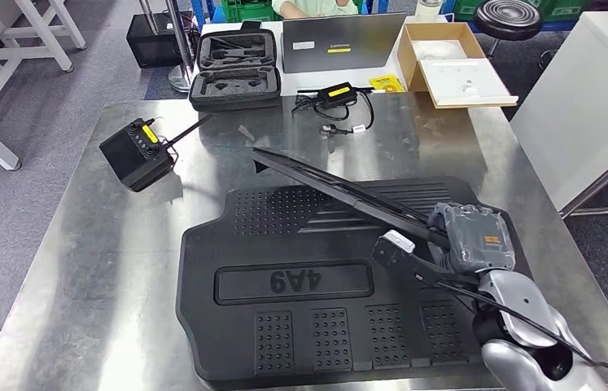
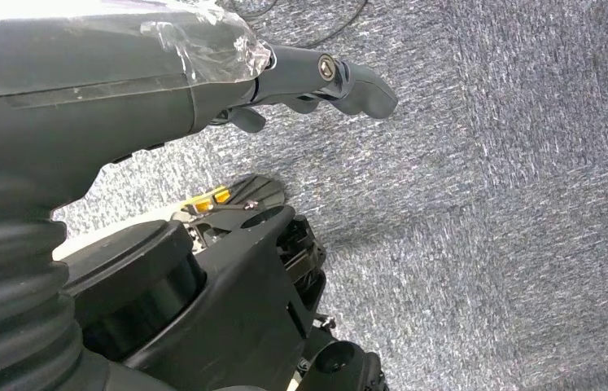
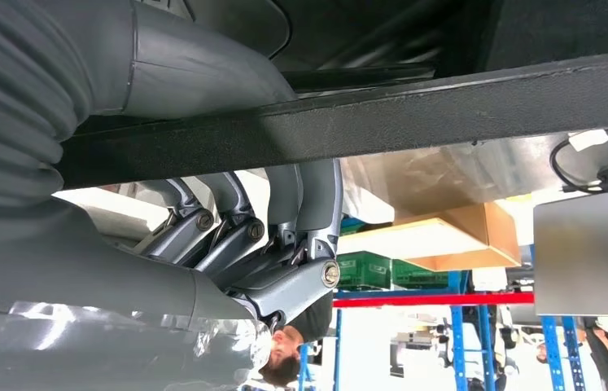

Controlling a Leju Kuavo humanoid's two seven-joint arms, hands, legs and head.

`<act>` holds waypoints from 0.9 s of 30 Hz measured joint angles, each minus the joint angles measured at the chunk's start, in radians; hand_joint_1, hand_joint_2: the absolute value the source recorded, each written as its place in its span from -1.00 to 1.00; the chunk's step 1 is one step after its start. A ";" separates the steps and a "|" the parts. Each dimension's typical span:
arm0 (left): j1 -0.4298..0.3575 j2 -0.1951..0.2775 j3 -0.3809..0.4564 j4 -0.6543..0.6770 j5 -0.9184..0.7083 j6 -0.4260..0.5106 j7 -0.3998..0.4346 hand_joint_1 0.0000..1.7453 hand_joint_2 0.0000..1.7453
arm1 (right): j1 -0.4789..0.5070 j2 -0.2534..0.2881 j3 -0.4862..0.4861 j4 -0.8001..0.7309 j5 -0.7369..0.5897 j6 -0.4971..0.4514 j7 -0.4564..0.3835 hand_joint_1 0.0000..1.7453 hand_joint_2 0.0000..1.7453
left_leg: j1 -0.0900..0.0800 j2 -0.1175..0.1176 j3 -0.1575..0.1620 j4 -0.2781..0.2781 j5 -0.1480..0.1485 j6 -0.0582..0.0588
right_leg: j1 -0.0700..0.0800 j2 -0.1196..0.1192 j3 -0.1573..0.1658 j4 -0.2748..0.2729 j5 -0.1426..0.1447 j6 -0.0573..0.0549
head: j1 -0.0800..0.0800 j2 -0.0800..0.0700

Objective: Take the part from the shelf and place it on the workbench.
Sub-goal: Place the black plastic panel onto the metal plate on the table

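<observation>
The right robot hand (image 1: pixel 473 238) grips one end of a long, thin black wiper blade (image 1: pixel 341 189), holding it tilted over a black rubber car floor mat (image 1: pixel 284 285) that lies flat on the steel bench (image 1: pixel 80 269). In the right wrist view the fingers (image 3: pixel 227 236) curl around the blade's dark bar, the thumb on its other side. The blade's far end points toward a small black box with a yellow label (image 1: pixel 137 152) near the bench's far left corner. The left robot hand (image 2: pixel 317 77) hangs over grey carpet, its fingers loosely apart and holding nothing. Behind the bench sit an open foam-lined case (image 1: pixel 235 69), an open laptop (image 1: pixel 343 42) and a cardboard box (image 1: pixel 451 61).
</observation>
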 joint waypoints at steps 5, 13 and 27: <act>0.000 0.000 0.000 0.000 0.000 0.000 -0.002 -1.00 1.00 | 0.001 0.000 0.004 -0.001 0.025 -0.009 -0.016 1.00 1.00 | 0.000 0.000 0.000 0.000 0.000 0.000 | 0.000 0.000 0.000 0.000 0.000 0.000 | 0.000 0.000; 0.001 0.000 0.000 0.000 -0.006 0.003 -0.017 -1.00 1.00 | 0.005 0.011 0.007 -0.010 0.204 -0.098 -0.141 1.00 1.00 | 0.000 0.000 0.000 0.000 0.000 0.000 | 0.000 0.000 0.000 0.000 0.000 0.000 | 0.000 0.000; 0.001 0.000 0.000 0.000 -0.014 0.011 -0.020 -1.00 1.00 | 0.014 0.041 0.006 -0.040 0.326 -0.176 -0.204 1.00 1.00 | 0.000 0.000 0.000 0.000 -0.001 0.000 | 0.000 0.000 0.000 0.000 -0.001 0.000 | 0.000 0.000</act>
